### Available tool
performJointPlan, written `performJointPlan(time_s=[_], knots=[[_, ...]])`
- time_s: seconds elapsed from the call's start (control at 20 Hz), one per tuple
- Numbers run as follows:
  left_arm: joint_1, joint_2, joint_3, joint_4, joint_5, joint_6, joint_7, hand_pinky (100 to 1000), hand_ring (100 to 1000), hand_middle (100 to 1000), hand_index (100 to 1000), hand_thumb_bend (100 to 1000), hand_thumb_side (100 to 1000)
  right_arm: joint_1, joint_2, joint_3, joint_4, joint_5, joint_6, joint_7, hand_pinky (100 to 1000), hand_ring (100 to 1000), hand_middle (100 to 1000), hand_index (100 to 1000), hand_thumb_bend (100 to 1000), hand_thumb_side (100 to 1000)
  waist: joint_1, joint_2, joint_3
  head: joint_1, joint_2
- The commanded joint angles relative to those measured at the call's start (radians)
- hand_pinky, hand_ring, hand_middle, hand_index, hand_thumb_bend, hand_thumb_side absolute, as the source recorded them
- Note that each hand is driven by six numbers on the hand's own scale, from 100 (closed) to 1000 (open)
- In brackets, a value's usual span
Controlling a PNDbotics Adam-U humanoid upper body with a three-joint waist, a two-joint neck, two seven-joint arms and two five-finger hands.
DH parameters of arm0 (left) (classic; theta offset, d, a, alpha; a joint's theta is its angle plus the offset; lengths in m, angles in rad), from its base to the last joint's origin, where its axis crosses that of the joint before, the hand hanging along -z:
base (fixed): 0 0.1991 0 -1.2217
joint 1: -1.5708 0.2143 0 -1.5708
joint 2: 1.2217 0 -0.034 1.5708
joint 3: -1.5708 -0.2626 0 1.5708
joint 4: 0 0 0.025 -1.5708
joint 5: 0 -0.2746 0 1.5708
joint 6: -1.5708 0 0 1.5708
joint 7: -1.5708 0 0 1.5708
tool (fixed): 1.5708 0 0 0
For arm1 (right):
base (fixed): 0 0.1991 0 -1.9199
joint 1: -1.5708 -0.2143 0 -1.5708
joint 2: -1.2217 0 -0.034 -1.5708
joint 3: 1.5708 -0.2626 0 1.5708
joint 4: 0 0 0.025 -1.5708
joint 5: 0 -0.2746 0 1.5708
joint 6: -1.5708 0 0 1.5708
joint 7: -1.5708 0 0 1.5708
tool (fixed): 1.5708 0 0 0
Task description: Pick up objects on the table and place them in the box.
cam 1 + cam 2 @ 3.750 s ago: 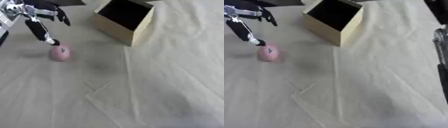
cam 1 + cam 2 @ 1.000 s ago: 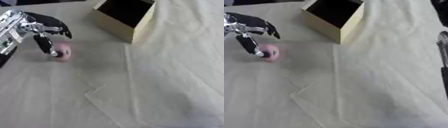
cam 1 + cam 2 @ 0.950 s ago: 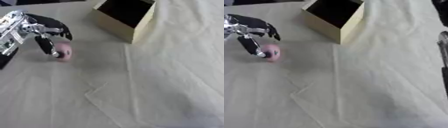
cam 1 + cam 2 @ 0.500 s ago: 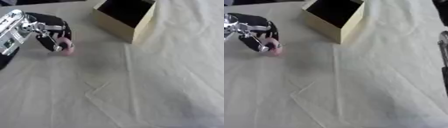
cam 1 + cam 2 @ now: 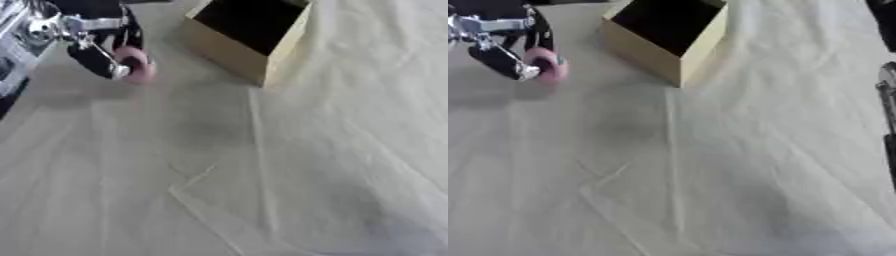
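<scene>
Left hand [image 5: 87,37] at upper left, black and silver; fingers [image 5: 94,59] curled round a small pink object [image 5: 134,64], pinched between them and the thumb; pink object looks raised off the worktop [image 5: 219,190], a soft shadow on the cloth below and left of it; contact with the cloth cannot be told for sure. Worktop covered in a pale creased cloth with fold lines running down the middle. Cardboard box [image 5: 229,47] at top centre, open, dark inside, tilted with one corner toward the camera; it sits right of the pink object, near it but apart, the object outside the box. Right arm shows only as a dark strip at the right edge of the right eye view; right hand [image 5: 888,95] barely seen there; cannot tell how its fingers stand.
</scene>
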Motion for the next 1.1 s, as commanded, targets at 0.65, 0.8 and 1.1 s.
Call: performJointPlan(time_s=[0.65,0.8,1.1], knots=[[-0.253,-0.22,0.146,0.243,-0.174,-0.072,0.177,322,495,495,575,100,100,-0.082,0.007,0.001,-0.02,-0.009,-0.019,0.007,807,642,601,778,100,786,0.019,0.021,-0.113,0.072,-0.096],[-0.282,-0.251,0.175,0.297,-0.22,-0.085,0.223,318,489,490,570,100,102,-0.098,0.011,0.004,-0.02,-0.013,-0.023,0.01,807,642,601,778,100,786,0.027,0.034,-0.146,0.097,-0.119],[-0.308,-0.296,0.198,0.395,-0.314,-0.116,0.298,320,490,492,569,100,100,-0.123,0.019,0.007,-0.02,-0.019,-0.027,0.015,807,642,601,777,100,789,0.04,0.057,-0.19,0.124,-0.149]])
